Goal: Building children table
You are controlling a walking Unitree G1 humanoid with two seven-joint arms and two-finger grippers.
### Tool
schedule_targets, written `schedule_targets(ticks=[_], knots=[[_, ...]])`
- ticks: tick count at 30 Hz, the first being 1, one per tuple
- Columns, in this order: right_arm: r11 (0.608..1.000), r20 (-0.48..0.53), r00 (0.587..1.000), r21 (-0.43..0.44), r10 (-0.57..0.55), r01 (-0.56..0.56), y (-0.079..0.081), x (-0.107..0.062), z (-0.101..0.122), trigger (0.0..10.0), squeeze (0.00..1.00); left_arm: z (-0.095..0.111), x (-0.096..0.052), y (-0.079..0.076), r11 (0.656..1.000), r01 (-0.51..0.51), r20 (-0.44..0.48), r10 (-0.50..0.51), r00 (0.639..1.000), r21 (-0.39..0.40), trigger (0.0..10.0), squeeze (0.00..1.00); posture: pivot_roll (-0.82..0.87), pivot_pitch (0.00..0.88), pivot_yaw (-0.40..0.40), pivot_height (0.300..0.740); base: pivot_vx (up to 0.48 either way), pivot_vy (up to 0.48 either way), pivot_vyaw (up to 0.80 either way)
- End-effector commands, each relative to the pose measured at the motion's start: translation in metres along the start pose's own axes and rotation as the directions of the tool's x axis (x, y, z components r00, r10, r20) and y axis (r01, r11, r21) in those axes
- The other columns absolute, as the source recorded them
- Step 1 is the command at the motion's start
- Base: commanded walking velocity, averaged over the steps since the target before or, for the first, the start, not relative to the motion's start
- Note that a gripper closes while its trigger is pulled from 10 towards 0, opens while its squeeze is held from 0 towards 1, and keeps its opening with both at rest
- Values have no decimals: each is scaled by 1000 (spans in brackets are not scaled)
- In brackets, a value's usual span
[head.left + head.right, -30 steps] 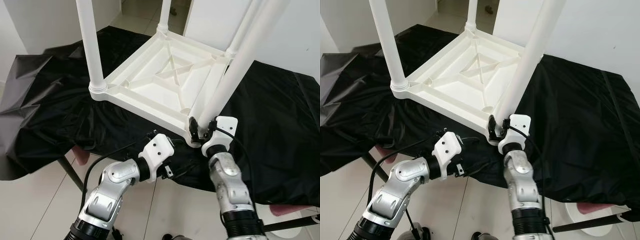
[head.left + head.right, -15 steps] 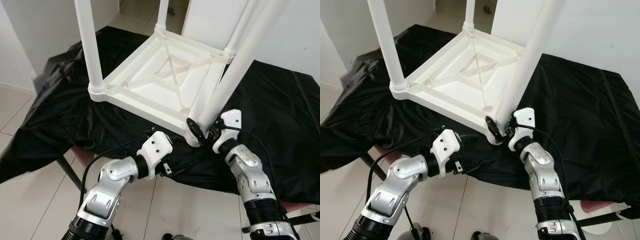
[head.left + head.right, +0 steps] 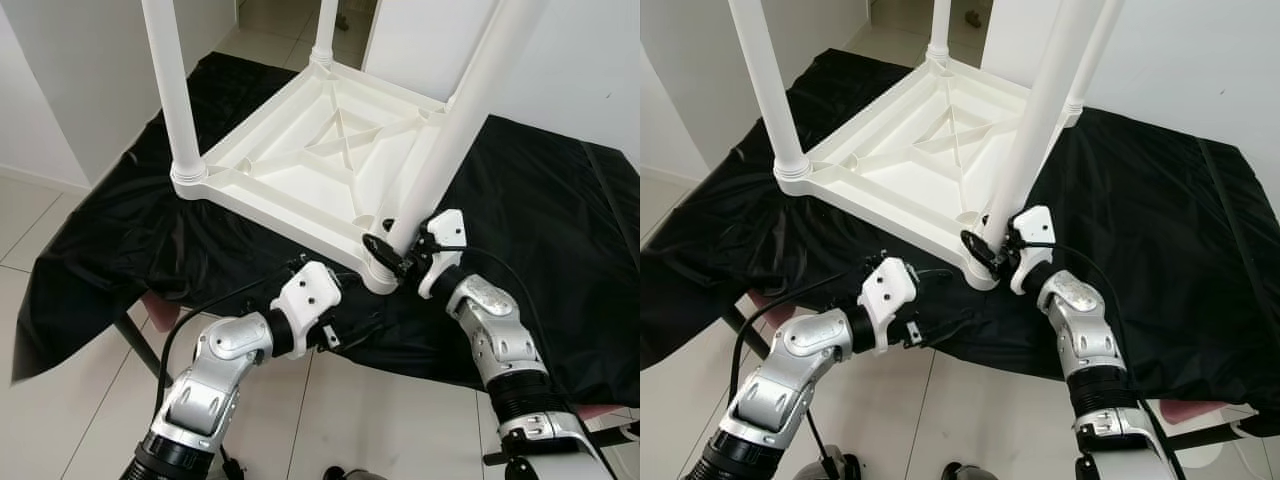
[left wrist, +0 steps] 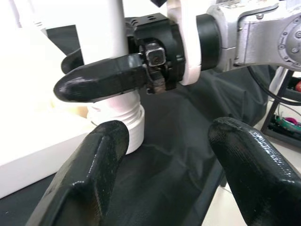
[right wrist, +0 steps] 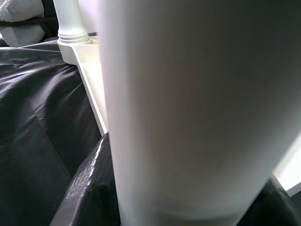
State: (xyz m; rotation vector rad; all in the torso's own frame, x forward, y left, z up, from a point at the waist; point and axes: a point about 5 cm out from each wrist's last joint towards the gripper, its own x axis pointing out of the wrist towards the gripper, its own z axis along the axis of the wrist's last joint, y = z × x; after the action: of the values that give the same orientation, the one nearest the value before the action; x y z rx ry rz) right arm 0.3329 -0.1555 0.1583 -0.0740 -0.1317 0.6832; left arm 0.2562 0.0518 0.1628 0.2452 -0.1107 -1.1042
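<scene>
- On black cloth (image 3: 120,240): upturned white table (image 3: 320,160), three legs seated.
- R gripper (image 3: 392,252) clamps fourth leg (image 3: 455,135) at corner socket; seating apparently unfinished.
- L gripper (image 4: 164,155) spread wide, empty, near that corner.

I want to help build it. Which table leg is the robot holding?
Find the white table lying upside down on the black cloth. The held leg rises from the corner nearest the robot, and unlike the others it has the right gripper clamped around its base.

Right arm swung outward
The right gripper (image 3: 388,252) now grips the near table leg (image 3: 455,135) from the side, elbow lower.
</scene>
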Motion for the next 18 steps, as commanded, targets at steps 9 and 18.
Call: schedule_targets(ticks=[9,18], knots=[[991,-49,993,81,-107,110,0,-8,-15,0,0,1,0,1,997,-74,-4,74,997,-1,10000,0,121,130,-92,740,0,0,0],[893,-68,896,82,-439,443,21,-7,-17,0,0,0,1,-1,998,-60,-5,60,998,-7,10000,0,114,136,-83,740,0,0,0]])
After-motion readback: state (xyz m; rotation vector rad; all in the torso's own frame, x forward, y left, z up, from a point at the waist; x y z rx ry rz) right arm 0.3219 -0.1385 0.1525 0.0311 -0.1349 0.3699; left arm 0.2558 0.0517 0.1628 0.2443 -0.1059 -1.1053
